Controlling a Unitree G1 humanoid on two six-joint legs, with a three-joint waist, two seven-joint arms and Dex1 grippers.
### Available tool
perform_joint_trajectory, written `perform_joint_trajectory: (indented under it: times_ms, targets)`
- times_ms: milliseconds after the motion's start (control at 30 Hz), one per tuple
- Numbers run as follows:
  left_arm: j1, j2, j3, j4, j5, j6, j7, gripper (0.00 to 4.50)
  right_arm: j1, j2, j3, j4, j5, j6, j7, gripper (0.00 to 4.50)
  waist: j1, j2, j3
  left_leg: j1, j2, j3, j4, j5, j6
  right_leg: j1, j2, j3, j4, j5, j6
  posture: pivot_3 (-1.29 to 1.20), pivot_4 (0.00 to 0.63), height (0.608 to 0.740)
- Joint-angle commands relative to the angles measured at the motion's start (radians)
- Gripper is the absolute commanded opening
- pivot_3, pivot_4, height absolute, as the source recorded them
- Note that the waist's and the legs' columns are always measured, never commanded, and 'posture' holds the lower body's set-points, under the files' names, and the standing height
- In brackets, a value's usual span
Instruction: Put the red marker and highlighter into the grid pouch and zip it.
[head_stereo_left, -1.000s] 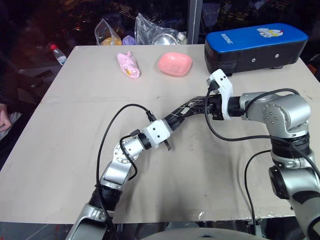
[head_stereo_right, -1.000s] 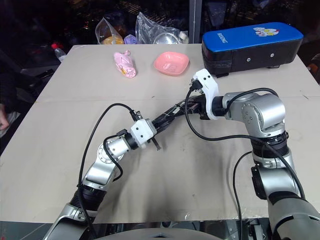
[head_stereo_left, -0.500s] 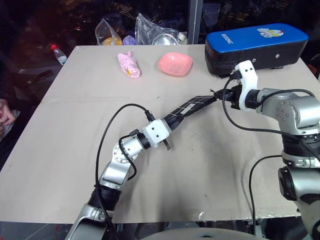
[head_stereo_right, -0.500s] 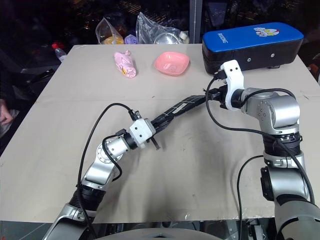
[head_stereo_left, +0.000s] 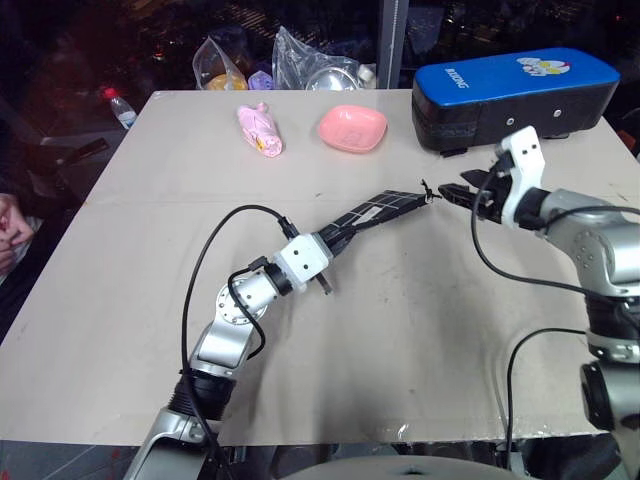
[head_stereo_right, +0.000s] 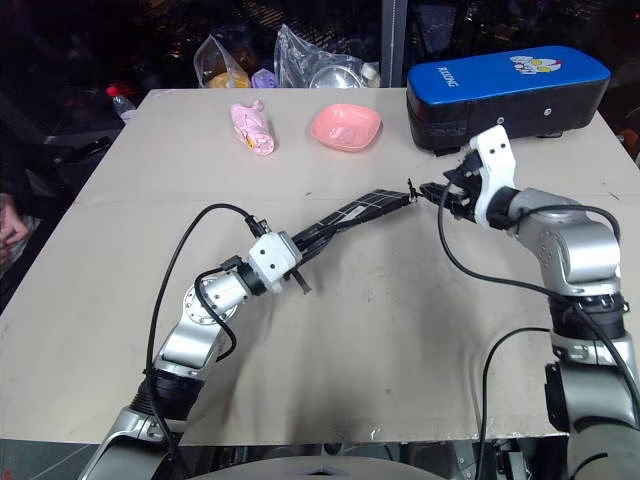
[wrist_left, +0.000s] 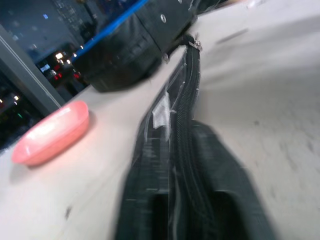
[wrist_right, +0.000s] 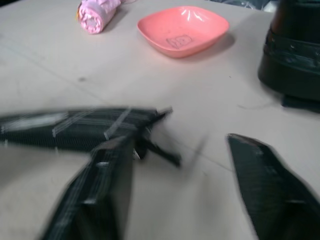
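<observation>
Right gripper (head_stereo_left: 455, 190): your fingers stand spread, holding nothing, just beside the pouch's far tip with the zipper pull (wrist_right: 157, 150) loose between them.
Left gripper (head_stereo_left: 330, 245): your two fingers lie on either side of the near end of the grid pouch (head_stereo_left: 375, 213); they pinch it.
Grid pouch: one, stretched as a slim strip over the middle of the desk (head_stereo_left: 120, 280), pointing toward the far right corner; its zipper looks drawn shut along the length you can see.
Around you: one blue-and-black hard case (head_stereo_left: 512, 92) at the far right corner, close behind your right gripper; one pink dish (head_stereo_left: 351, 127) and one pink wrapped bundle (head_stereo_left: 259, 129) near the far edge; two clear bags (head_stereo_left: 270, 62) beyond that edge.
In the way: nothing lies between your grippers but the pouch itself.
</observation>
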Motion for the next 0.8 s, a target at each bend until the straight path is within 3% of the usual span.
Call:
perform_joint_trajectory:
  times_ms: [33,133,200,433,667,800]
  targets:
    - [0.027,0.016,0.024,-0.054,-0.040,0.027,-0.018,2.35,0.102,-0.056,-0.054,-0.042,0.011,-0.130,0.112,3.69,0.000,0.000,0.000,0.000,0.000,0.000,0.000,0.000,0.000,0.001,0.001,0.000,0.000,0.000,0.000,0.00,0.150,0.726]
    - [0.093,0.017,0.057,-0.125,-0.145,0.125,-0.044,3.81,0.214,-0.078,-0.071,-0.039,0.015,-0.220,0.183,3.69,-0.002,0.000,0.000,0.001,0.001,-0.001,0.000,0.000,0.000,0.001,0.001,0.000,-0.001,0.000,0.000,0.00,0.150,0.726]
    - [0.154,0.029,0.088,-0.196,-0.232,0.210,-0.063,4.45,0.278,-0.084,-0.082,-0.020,0.007,-0.291,0.217,3.69,-0.004,0.000,0.000,0.001,0.001,0.000,0.000,0.000,0.000,0.002,0.001,0.000,-0.001,0.000,0.000,0.00,0.150,0.726]
    - [0.401,0.111,0.223,-0.398,-0.379,0.439,-0.049,4.45,0.421,-0.092,-0.119,0.075,0.016,-0.540,0.391,3.69,0.000,0.000,0.000,0.003,0.003,0.000,0.000,0.000,0.000,0.003,0.001,0.000,-0.002,0.000,0.000,0.00,0.150,0.726]
    - [0.584,0.120,0.304,-0.426,-0.353,0.433,-0.027,4.45,0.436,-0.110,-0.125,0.236,0.029,-0.662,0.552,3.69,0.009,0.000,0.000,0.004,0.004,0.000,0.000,0.000,0.000,0.006,0.000,0.000,-0.004,-0.003,-0.004,0.00,0.150,0.726]
    - [0.633,0.120,0.300,-0.432,-0.334,0.404,-0.030,4.50,0.410,-0.131,-0.124,0.326,0.035,-0.665,0.626,4.46,0.022,0.000,0.000,0.004,0.004,0.002,0.000,0.000,0.000,0.006,-0.005,0.001,-0.006,-0.003,-0.005,0.00,0.150,0.726]
